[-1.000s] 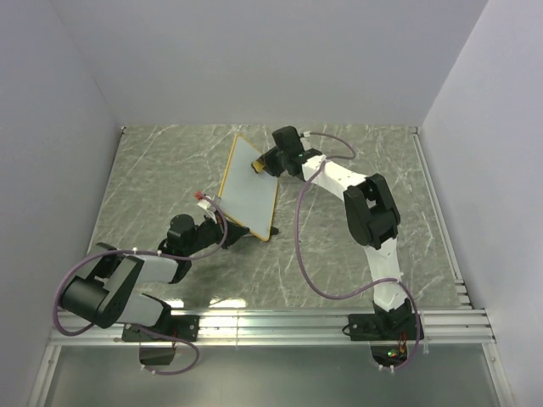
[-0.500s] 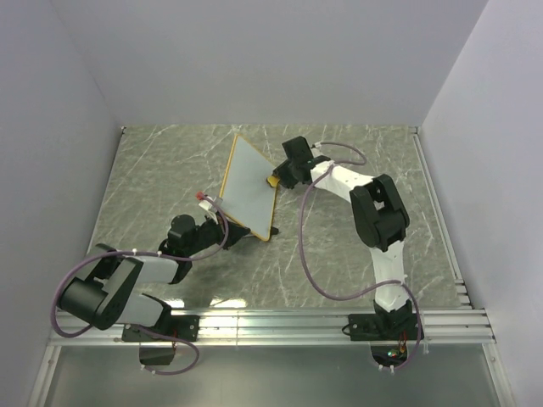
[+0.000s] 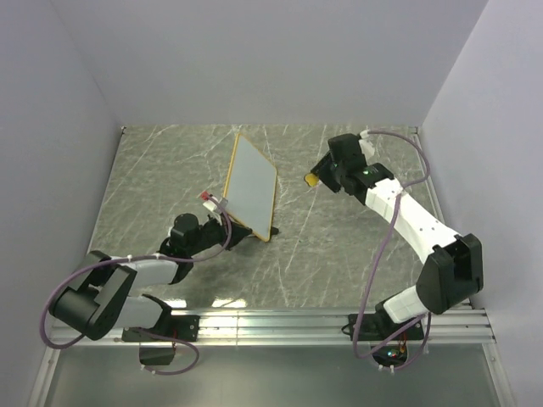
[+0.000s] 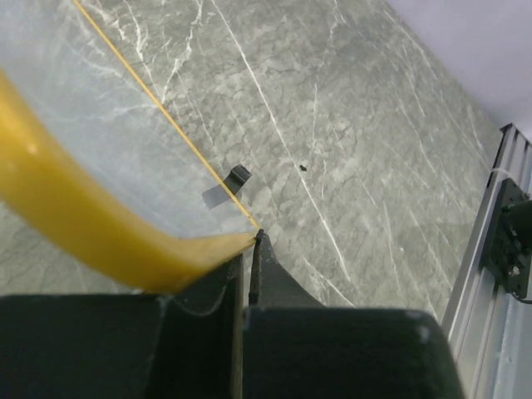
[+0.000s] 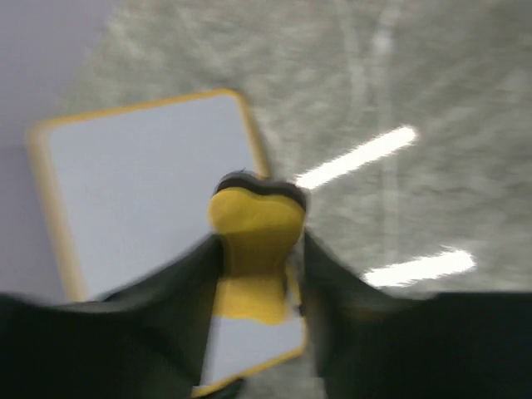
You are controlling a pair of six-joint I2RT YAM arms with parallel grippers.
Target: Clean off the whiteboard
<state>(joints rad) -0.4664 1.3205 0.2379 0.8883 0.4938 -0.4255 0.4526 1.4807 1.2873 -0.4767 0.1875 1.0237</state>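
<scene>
L grip (image 4: 246,264) pinching whiteboard (image 3: 252,182) frame, board tilted up | R grip (image 5: 258,249) releasing yellow piece (image 5: 254,223), right of board, apart | marble table (image 3: 339,242), alu rail (image 3: 280,320) at near edge

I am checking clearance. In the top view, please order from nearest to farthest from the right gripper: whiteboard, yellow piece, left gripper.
1. Yellow piece, being released by the right gripper.
2. Whiteboard, to its left, apart.
3. Left gripper, gripping the whiteboard's near edge.
</scene>
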